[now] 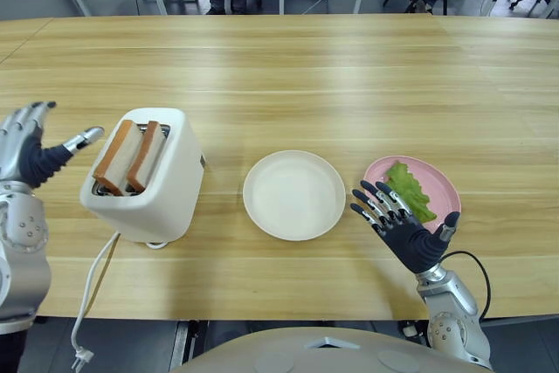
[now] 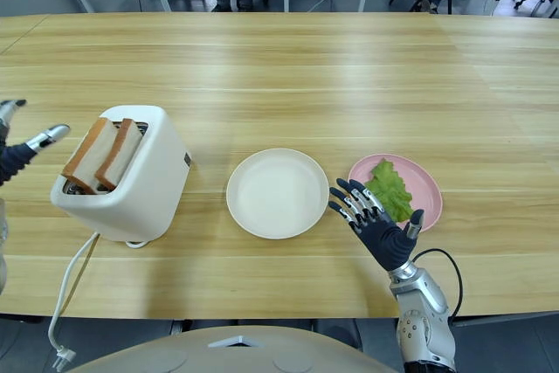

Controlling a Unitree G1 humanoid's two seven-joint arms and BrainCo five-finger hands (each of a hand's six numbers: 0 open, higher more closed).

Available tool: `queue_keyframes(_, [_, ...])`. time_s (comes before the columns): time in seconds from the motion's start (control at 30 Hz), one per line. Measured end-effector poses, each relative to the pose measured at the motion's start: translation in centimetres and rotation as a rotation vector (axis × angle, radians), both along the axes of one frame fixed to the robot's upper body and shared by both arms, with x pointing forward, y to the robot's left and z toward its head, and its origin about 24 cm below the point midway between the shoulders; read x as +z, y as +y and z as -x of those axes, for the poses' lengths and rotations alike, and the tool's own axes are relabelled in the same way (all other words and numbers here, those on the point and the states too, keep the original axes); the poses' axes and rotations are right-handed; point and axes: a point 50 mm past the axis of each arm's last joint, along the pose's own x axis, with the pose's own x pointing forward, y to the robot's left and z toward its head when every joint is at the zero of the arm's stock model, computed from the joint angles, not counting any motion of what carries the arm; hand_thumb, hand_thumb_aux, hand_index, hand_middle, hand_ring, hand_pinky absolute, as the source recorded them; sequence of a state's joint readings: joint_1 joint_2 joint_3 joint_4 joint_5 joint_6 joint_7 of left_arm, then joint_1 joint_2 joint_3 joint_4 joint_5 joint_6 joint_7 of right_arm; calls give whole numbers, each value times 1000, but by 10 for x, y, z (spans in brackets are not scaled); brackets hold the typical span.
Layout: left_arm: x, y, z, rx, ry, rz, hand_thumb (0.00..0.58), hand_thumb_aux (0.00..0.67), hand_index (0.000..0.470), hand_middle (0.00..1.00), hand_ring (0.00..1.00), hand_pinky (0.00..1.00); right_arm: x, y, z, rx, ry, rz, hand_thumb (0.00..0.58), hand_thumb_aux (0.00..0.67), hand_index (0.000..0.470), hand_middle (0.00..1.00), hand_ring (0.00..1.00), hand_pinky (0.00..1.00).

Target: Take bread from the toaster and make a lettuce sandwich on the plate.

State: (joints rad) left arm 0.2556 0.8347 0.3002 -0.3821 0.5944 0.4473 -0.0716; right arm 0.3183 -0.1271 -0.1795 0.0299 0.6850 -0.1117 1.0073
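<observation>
A cream toaster stands at the left of the wooden table with two slices of bread sticking up out of its slots. An empty cream plate lies in the middle. To its right a pink plate holds a lettuce leaf. My left hand hovers open just left of the toaster, fingers spread. My right hand is open near the front edge, between the two plates, its fingertips close to the lettuce.
The toaster's white power cord trails off the table's front edge at the left. The far half of the table is bare wood. Chairs and table legs stand in the room behind.
</observation>
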Motion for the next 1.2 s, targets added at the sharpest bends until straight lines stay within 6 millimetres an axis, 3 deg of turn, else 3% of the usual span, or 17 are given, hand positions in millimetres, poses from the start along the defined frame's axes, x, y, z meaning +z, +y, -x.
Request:
queue_keyframes(0.2, [-26, -12, 4, -9, 158, -5, 0, 0, 0, 0, 0, 0, -1, -1, 1, -15, 13, 1, 0, 0, 0, 0, 0, 0])
queue_keyframes(0.63, [-31, -12, 14, 67, 227, -98, 0, 0, 0, 0, 0, 0, -1, -2, 2, -19, 20, 5, 0, 0, 0, 0, 0, 0])
queue_keyframes(0.67, [-32, -12, 14, 74, 227, -96, 87, 53, 36, 0, 0, 0, -1, -2, 2, -19, 20, 6, 0, 0, 0, 0, 0, 0])
queue_keyframes(0.7, [-33, -12, 14, 78, 229, -90, 87, 53, 36, 0, 0, 0, -1, -2, 2, -19, 21, 7, 0, 0, 0, 0, 0, 0])
queue_keyframes(0.73, [-33, -12, 15, 79, 231, -86, 478, 389, 267, 0, 0, 0, -1, -2, 2, -21, 23, 7, 0, 0, 0, 0, 0, 0])
queue_keyframes(0.77, [-34, -12, 14, 76, 230, -78, 534, 481, 330, 0, 0, 0, -1, -3, 2, -23, 24, 8, 0, 0, 0, 0, 0, 0])
queue_keyframes(0.8, [-35, -14, 14, 71, 221, -61, 580, 670, 460, 0, 0, 0, -2, -3, 2, -25, 26, 9, 0, 0, 0, 0, 0, 0])
queue_keyframes(0.9, [-32, -26, 7, 16, 140, 41, 580, 670, 460, 0, 0, 0, -2, -3, 2, -26, 31, 8, 0, 0, 0, 0, 0, 0])
queue_keyframes(1.03, [-15, -45, -1, -107, -24, 139, 580, 670, 460, 0, 0, 0, -1, -3, 2, -25, 31, 10, 0, 0, 0, 0, 0, 0])
queue_keyframes(1.2, [6, -54, -2, -164, -230, 209, 580, 670, 460, 0, 0, 0, -1, -3, 3, -27, 34, 10, 0, 0, 0, 0, 0, 0])
